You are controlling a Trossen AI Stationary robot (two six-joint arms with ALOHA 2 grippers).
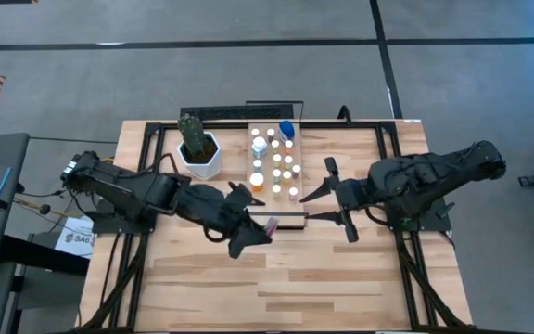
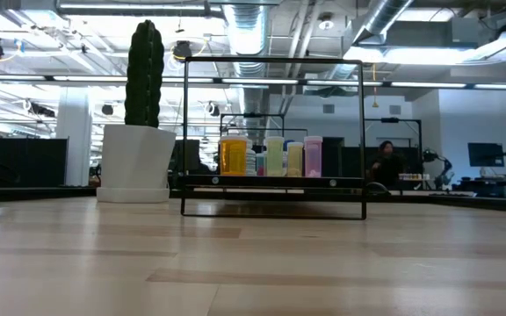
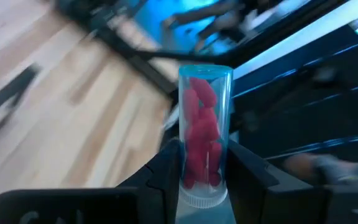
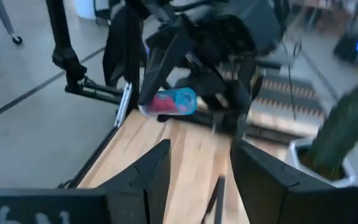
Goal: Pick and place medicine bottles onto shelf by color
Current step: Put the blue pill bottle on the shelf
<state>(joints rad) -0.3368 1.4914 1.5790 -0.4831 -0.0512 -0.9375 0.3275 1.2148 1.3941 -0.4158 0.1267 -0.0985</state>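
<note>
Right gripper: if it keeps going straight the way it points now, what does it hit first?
Probably the left gripper and the red-filled bottle it holds, dead ahead of the open right gripper. Depth is unclear; bare tabletop lies between.

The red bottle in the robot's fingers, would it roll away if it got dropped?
Probably. The red bottle looks round and smooth, so lying sideways it would likely roll. It seems light, just small red pills inside clear plastic. The left gripper pinches it near the cap, so it might slip.
</note>
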